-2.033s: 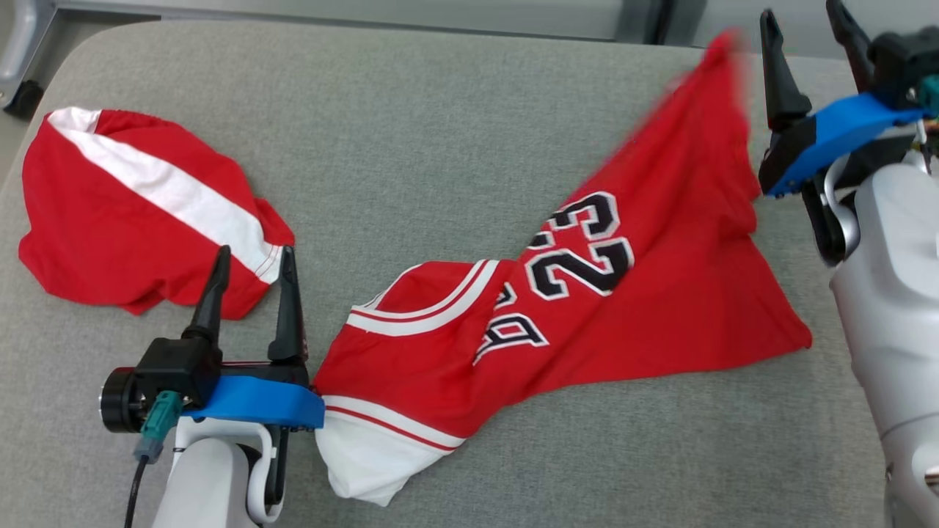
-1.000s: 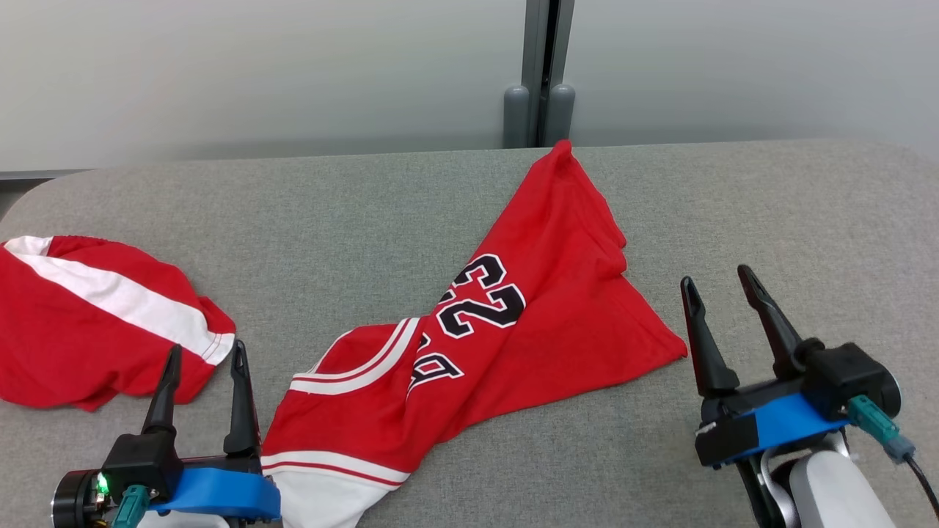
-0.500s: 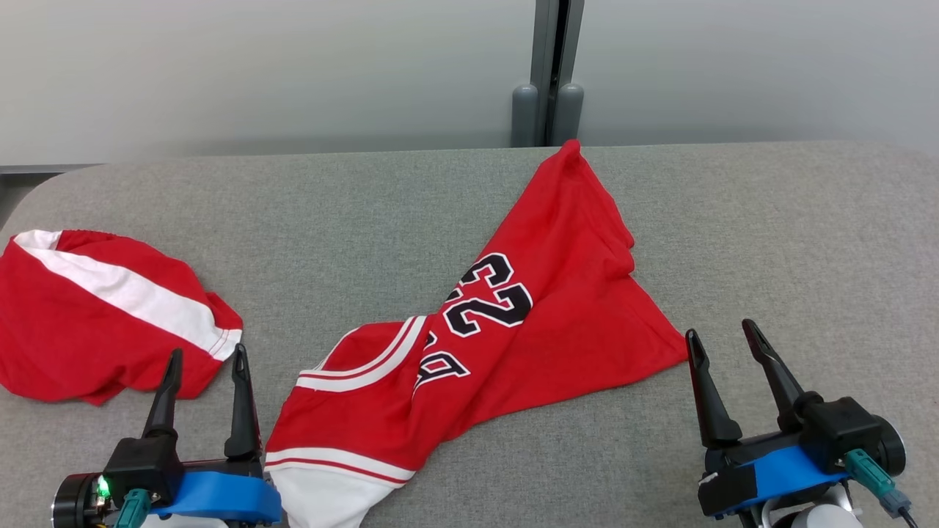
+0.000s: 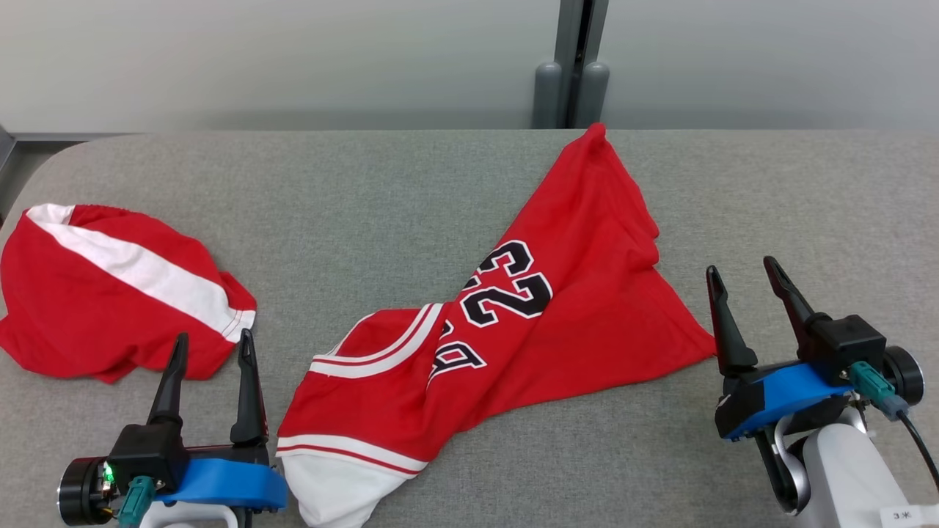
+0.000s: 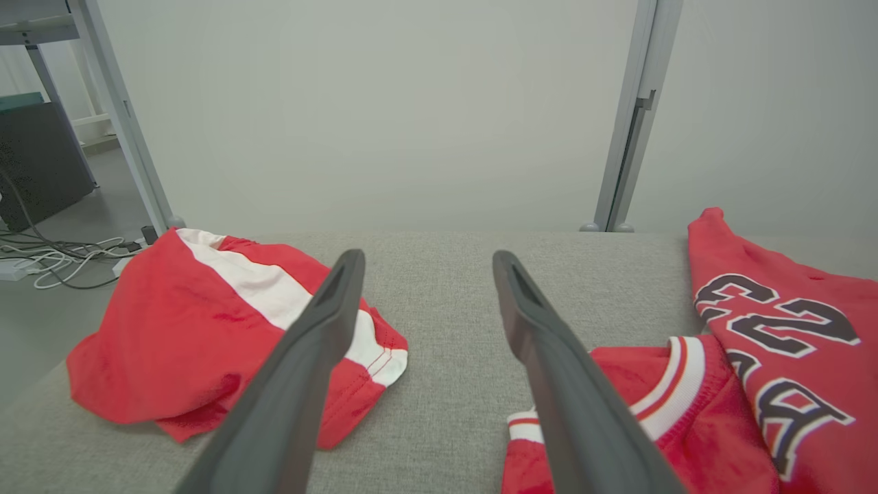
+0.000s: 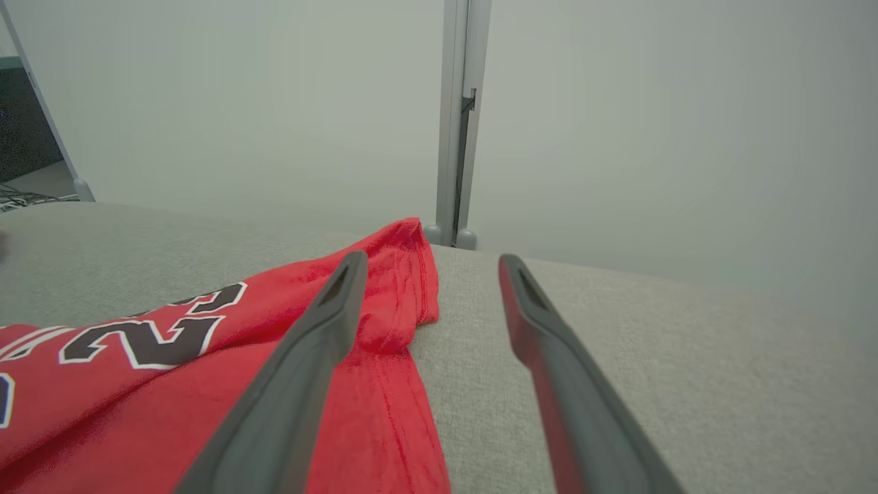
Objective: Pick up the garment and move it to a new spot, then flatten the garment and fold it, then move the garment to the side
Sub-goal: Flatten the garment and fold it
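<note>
A: What can't you make out on the jersey (image 4: 557, 308)?

B: Its white end, near the front edge of the grey padded tabletop (image 4: 381, 198), runs off the bottom of the head view. The blue mount (image 4: 220, 484) of the left gripper (image 4: 213, 336) covers a little of it too. The cloth is twisted and folded over itself, so the lettering below the number 23 is half buried. I can read an A and part of another letter, no more.

A: Where does it lie?

B: Slantwise across the middle. Its red tip is at the far edge, by the foot of a grey post (image 4: 579, 81), and its banded neck and white end are toward the front edge. One red corner points at the right gripper (image 4: 739, 265).

A: And the grippers?

B: Both have their fingers spread apart with nothing between them. The left one sits by the front edge, just beside the white end; I cannot tell whether its mount touches the cloth. In the right wrist view, the finger nearer the jersey crosses in front of the red cloth.

A: Anything else around?

B: A second red garment (image 4: 110, 293) with a white stripe lies crumpled near the left edge, well apart from the jersey and clipped by the side of the head view. In the left wrist view a finger hides part of its stripe. Pale cables (image 5: 55, 257) lie on the floor beyond that edge, and a small label (image 4: 906, 515) on the right forearm is too small to read
</note>
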You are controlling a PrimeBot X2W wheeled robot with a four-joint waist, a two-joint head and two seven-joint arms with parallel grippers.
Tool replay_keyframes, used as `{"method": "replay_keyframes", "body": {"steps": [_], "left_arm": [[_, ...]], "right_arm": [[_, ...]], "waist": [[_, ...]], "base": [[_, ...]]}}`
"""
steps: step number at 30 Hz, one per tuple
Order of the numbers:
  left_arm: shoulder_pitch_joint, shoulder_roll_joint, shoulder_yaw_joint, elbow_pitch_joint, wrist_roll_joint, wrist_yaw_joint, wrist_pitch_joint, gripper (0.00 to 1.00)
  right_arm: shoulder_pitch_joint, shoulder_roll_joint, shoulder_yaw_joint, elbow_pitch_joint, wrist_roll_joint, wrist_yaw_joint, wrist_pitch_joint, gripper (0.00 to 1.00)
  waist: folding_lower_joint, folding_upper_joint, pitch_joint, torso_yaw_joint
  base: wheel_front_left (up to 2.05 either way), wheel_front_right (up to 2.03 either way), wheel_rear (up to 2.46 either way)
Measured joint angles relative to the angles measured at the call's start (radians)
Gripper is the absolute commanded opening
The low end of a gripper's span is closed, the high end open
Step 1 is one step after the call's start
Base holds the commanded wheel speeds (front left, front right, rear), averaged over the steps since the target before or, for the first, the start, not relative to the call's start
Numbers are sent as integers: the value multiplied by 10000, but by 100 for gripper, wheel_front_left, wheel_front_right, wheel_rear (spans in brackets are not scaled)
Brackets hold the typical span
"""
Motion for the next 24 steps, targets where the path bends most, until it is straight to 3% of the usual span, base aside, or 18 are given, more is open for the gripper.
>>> {"method": "replay_keyframes", "body": {"steps": [9,18,20,21,24], "left_arm": [[-236,-25,-73,2,-96,2,0,100],[-385,-48,-184,81,-196,6,0,100],[-386,-54,-157,119,-197,10,0,100],[-388,-56,-140,138,-199,12,0,100],[-404,-58,-94,171,-201,12,0,100]], "right_arm": [[-742,-280,-359,3066,38,0,-35,100],[-1058,-157,-221,4895,203,0,-180,100],[-1138,-121,-65,5106,403,-2,-198,28],[-1144,-107,-12,5104,485,-2,-198,0],[-1126,-23,132,4838,675,0,-184,0]], "waist": [[0,0,356,337],[1,0,582,599],[1,0,561,570],[0,0,559,547],[1,0,523,447]], "base": [[0,0,0],[0,0,0],[0,0,0],[0,0,0],[0,0,0]]}}
